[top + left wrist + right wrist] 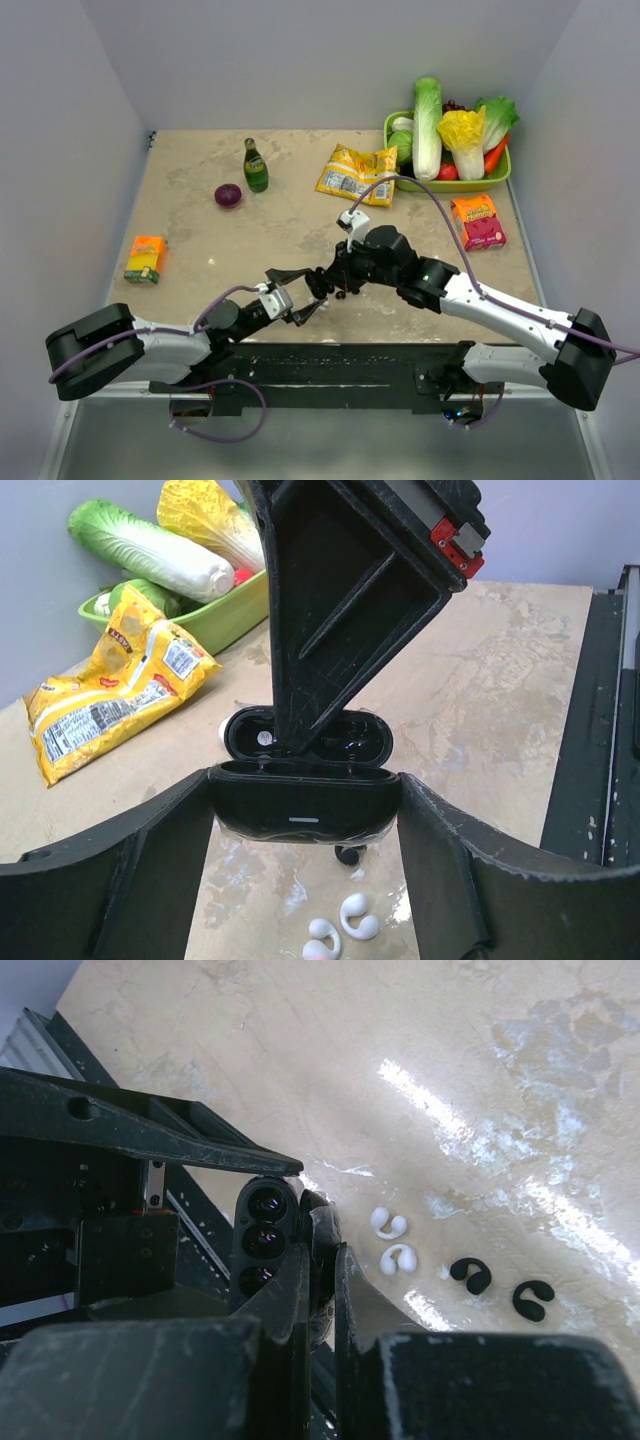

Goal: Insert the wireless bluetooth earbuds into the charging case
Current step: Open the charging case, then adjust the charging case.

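Within the clamped left hand (300,825), a glossy black oval charging case (300,802), lid open

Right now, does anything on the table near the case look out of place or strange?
Yes. Near the open black charging case, held in the left gripper, four small curved pieces lie loose on the table: two white earbuds and two black pieces. The white pair looks like extras.
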`<action>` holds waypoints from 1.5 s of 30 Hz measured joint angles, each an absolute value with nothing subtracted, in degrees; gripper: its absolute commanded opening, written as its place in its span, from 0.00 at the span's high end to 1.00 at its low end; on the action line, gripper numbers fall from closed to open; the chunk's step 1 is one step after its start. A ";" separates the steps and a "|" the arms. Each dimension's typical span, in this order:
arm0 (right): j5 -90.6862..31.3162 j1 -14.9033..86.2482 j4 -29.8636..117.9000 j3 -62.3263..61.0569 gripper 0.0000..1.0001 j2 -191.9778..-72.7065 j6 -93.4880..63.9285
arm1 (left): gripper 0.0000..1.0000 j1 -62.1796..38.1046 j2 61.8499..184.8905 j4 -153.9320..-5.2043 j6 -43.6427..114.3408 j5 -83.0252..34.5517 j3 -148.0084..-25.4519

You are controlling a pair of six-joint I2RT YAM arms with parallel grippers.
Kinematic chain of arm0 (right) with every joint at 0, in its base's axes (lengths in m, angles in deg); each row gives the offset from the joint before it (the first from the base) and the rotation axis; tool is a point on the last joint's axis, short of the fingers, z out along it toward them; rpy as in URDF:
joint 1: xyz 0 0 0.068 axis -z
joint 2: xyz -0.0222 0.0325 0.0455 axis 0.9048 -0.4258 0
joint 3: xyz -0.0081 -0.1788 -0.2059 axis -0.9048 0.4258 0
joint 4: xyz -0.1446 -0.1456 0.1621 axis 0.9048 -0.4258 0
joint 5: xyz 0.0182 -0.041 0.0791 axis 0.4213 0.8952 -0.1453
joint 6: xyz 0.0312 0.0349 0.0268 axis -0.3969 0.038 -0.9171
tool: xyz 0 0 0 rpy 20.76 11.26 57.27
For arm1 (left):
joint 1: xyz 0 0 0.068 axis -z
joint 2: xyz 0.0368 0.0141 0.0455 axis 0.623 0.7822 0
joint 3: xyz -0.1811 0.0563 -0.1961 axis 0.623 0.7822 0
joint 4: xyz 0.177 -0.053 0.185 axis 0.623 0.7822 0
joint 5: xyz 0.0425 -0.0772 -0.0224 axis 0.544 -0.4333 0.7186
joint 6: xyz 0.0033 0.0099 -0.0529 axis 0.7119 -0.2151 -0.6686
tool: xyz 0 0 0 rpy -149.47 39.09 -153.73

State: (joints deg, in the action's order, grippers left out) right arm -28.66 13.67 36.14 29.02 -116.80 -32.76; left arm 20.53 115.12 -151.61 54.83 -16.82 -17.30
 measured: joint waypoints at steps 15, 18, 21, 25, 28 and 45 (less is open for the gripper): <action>-25.09 12.18 31.53 24.91 1.00 -116.65 -27.21 | 0.00 20.86 115.34 -152.66 52.97 -14.70 -18.40; -24.02 12.33 30.05 24.54 1.00 -116.32 -25.75 | 0.00 20.71 115.34 -151.94 52.32 -12.97 -18.40; -23.26 12.35 29.32 24.35 1.00 -116.32 -24.96 | 0.00 20.73 115.34 -151.85 51.94 -12.12 -18.40; -22.97 12.33 28.87 24.06 1.00 -116.32 -24.35 | 0.00 20.73 115.34 -151.81 51.03 -11.24 -18.40; -22.54 12.05 28.28 23.34 1.00 -116.27 -23.25 | 0.00 20.75 115.32 -151.72 48.51 -10.28 -18.40; -4.72 -4.89 18.99 13.48 1.00 -114.37 -4.98 | 0.07 16.97 102.79 -139.02 28.51 -27.05 -20.91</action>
State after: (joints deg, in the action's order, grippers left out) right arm -4.72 -4.89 18.99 13.48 -114.37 -4.98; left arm 16.97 102.79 -139.02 28.51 -27.05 -20.91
